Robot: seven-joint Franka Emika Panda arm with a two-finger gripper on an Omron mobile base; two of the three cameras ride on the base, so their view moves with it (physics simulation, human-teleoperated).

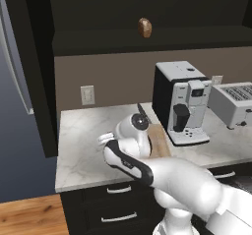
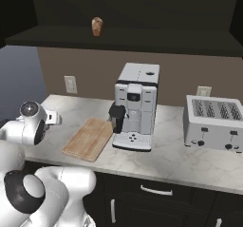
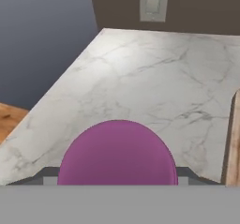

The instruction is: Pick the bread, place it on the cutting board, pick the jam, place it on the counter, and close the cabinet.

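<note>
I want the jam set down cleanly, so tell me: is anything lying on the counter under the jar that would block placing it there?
Nothing visible does. In the hand view the jam sits close at the gripper, above bare marble counter. The cutting board lies off to one side, and the coffee machine stands beyond it.

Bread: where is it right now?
The bread sits on the open cabinet shelf, seen in both base views above the counter, up and left of the coffee machine. It is not on the cutting board.
</note>
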